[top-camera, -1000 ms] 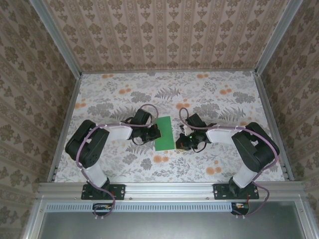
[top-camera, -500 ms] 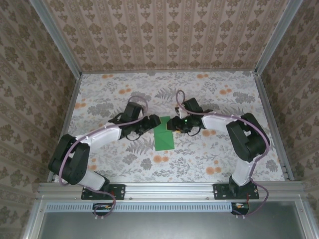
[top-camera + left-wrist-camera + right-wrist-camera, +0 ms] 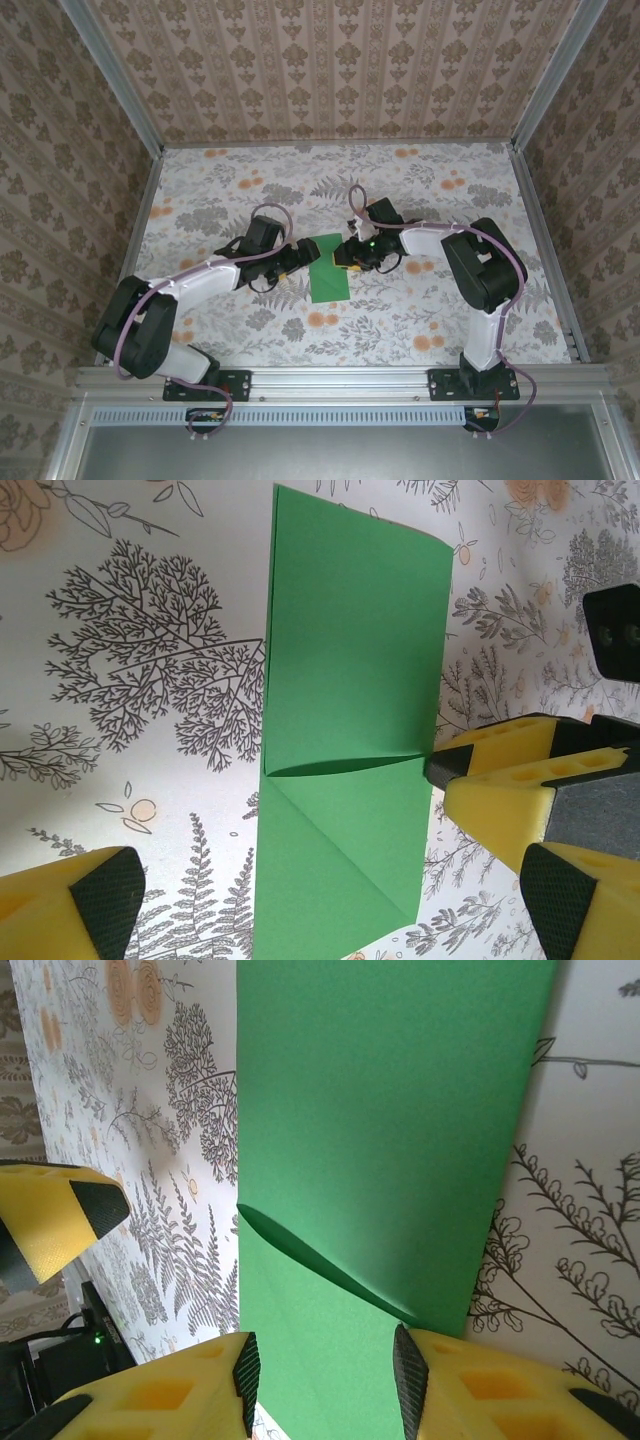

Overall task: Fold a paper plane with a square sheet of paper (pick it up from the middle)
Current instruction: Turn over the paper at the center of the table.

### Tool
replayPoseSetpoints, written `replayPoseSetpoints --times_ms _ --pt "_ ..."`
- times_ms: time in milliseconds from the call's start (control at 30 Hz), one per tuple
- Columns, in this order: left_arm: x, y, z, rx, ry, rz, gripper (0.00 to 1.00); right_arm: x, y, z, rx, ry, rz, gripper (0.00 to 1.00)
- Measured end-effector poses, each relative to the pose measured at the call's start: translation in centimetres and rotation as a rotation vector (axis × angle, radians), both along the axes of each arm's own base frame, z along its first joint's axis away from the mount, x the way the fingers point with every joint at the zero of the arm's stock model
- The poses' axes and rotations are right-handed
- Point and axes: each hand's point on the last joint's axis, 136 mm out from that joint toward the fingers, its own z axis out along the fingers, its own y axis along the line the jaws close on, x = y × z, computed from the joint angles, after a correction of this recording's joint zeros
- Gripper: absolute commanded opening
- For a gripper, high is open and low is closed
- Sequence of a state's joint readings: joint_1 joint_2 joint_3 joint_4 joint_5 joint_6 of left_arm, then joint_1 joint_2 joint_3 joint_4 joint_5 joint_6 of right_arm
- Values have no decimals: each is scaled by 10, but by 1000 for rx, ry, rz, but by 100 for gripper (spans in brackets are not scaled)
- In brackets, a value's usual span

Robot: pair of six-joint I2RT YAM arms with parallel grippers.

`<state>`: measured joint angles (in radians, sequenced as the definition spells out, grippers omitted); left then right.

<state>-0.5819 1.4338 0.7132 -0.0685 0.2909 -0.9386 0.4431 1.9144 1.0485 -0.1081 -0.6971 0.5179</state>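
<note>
1. The green sheet of paper [image 3: 329,278] lies flat on the flowered table [image 3: 430,320] between the two arms, folded to a narrow strip.
2. At its near end, one corner is turned down in a triangle.
3. The left gripper [image 3: 297,257], just left of the far end, gapes wide, holding nothing.
4. The right gripper [image 3: 346,254] stands half-spread, one fingertip [image 3: 470,765] touching the paper's right edge, nothing pinched.

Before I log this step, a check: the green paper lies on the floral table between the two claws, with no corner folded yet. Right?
No: one corner of the green paper is folded into a triangular flap, as the left wrist view shows. It does lie on the floral table between the left claw and right claw.
</note>
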Motion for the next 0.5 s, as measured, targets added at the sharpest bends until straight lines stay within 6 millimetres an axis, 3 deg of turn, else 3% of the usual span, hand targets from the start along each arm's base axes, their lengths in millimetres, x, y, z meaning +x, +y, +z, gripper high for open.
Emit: replayPoseSetpoints --times_ms 233,500 --pt "-2 -6 1 -15 -1 -19 100 9 -11 -1 -10 -5 -36 45" --pt "-11 -15 -11 -13 35 -59 100 10 -12 0 -3 -2 -36 36"
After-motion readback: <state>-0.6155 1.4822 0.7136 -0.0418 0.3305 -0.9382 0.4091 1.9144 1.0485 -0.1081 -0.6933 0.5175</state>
